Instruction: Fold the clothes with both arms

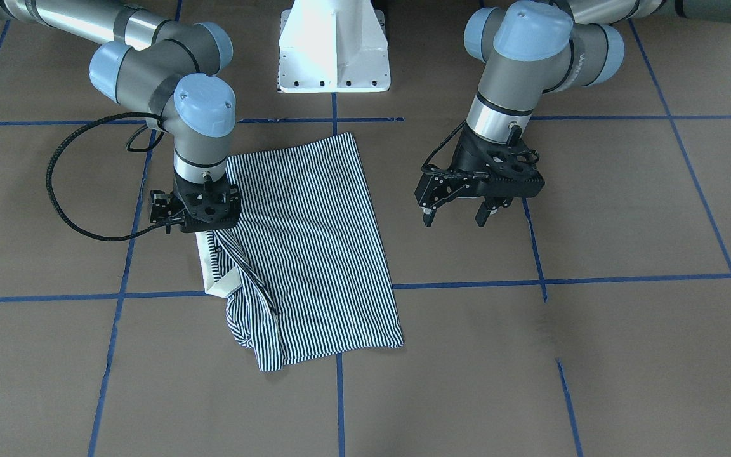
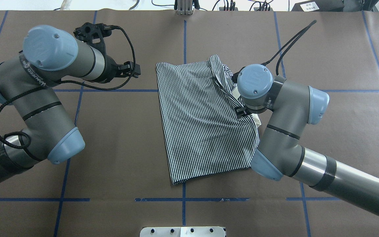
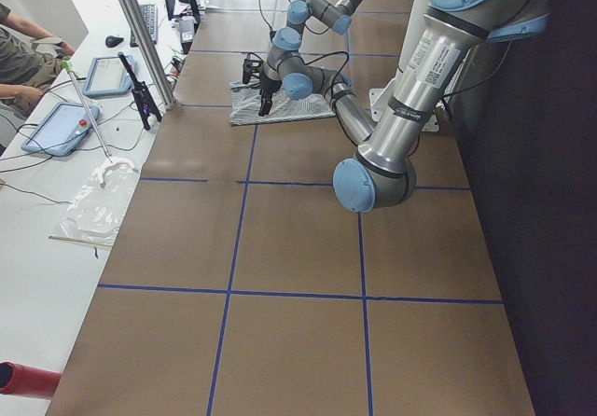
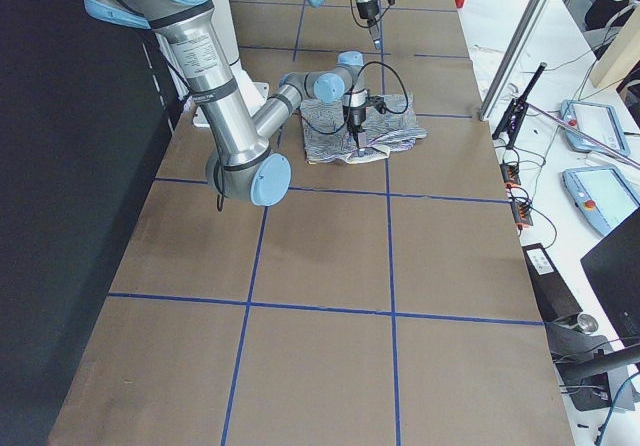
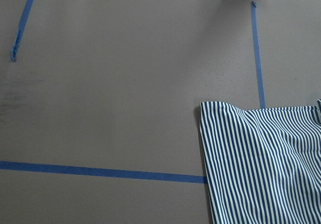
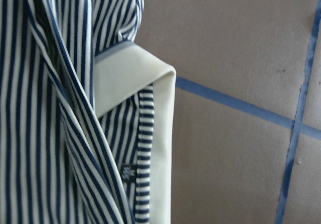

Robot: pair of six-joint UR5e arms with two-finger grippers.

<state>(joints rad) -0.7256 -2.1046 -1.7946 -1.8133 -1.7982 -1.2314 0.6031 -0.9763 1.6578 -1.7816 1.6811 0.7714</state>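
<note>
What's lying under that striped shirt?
The striped shirt lies on the brown table; blue tape lines run up to its edges. Anything directly beneath the fabric is covered.

Worktop [image 3: 298, 248]: brown, gridded with blue tape lines [image 3: 241, 213].
Left arm [image 3: 410, 90]: near and large; blue elbow cap low over the worktop, forearm reaching away along it.
Left gripper [image 3: 264, 110]: black, pointing down, in front of the shirt's edge; fingers too small to judge.
Polo shirt [image 3: 297, 110]: striped, lying flat at the far end.
Right arm [image 3: 312, 10]: far, small, beyond the shirt.
Side bench [image 3: 37, 220]: white, with two tablets [image 3: 58, 127] and a clear plastic bag [image 3: 93, 213].
Person's arm [image 3: 20, 45]: top left edge.
</note>
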